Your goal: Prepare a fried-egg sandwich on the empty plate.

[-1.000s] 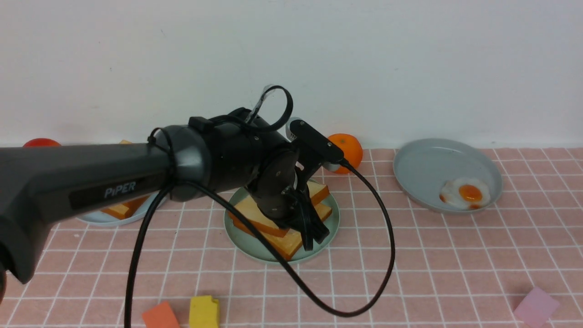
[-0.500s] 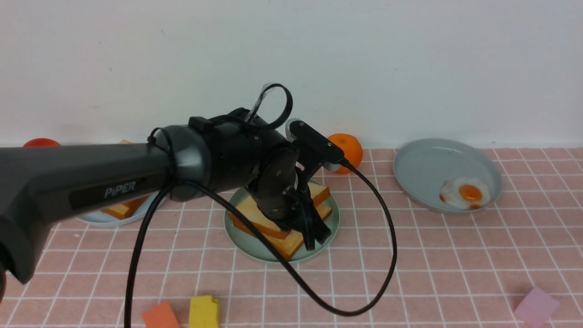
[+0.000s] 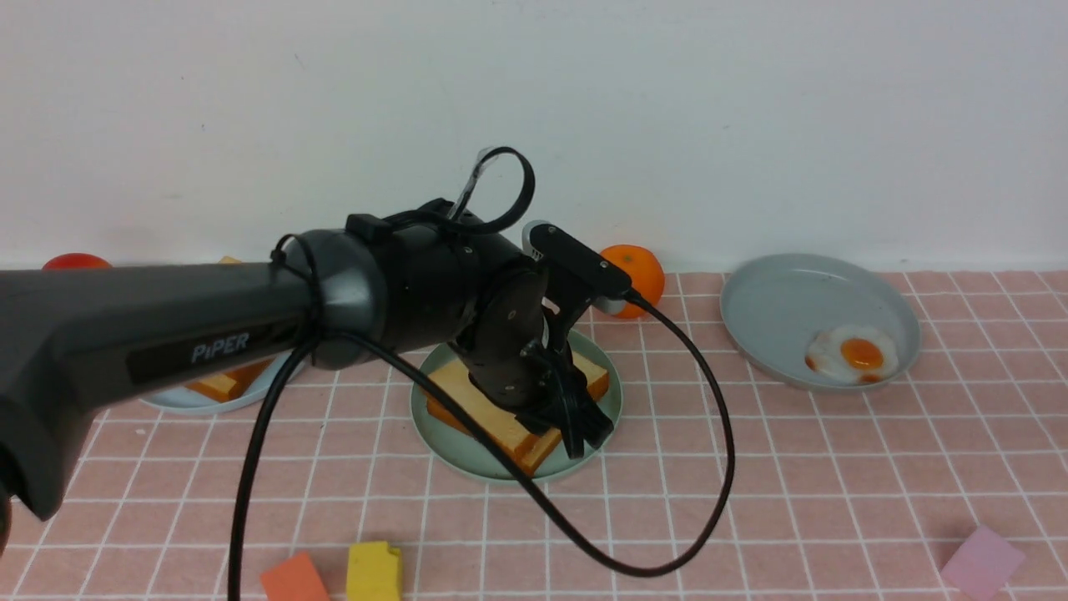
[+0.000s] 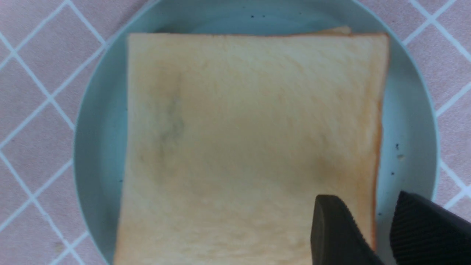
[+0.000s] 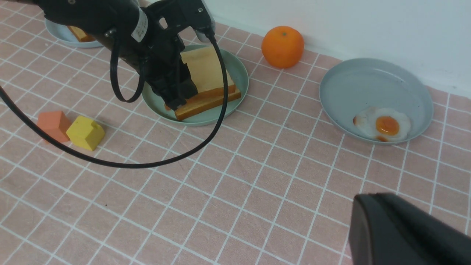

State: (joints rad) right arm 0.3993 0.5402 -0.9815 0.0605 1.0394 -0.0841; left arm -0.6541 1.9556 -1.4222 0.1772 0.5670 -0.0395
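The mint-green plate [image 3: 467, 463] [image 4: 99, 140] [image 5: 239, 73] in the middle of the cloth holds two toast slices [image 3: 467, 392] [image 4: 250, 140] [image 5: 206, 70] lying flat, one on the other. My left gripper [image 3: 584, 434] [image 4: 366, 200] [image 5: 180, 97] hovers at their near right edge, open: one finger is over the top slice, the other over the plate. The fried egg [image 3: 853, 355] [image 5: 382, 125] lies on the grey plate [image 3: 793, 309] [image 5: 368, 84] at the right. My right gripper [image 5: 368, 206] is shut, empty, above the cloth on the near right.
An orange [image 3: 647, 275] [image 5: 282, 46] sits by the wall behind the green plate. A pale blue plate [image 3: 192, 405] with more toast stands at the left. Yellow [image 3: 374, 570], orange [image 3: 294, 580] and pink [image 3: 982, 561] blocks lie near the front edge. The left arm's cable loops low.
The left jaws have opened. The top toast slice, tilted in their grip before, now lies flat on the lower slice. The right arm has not moved.
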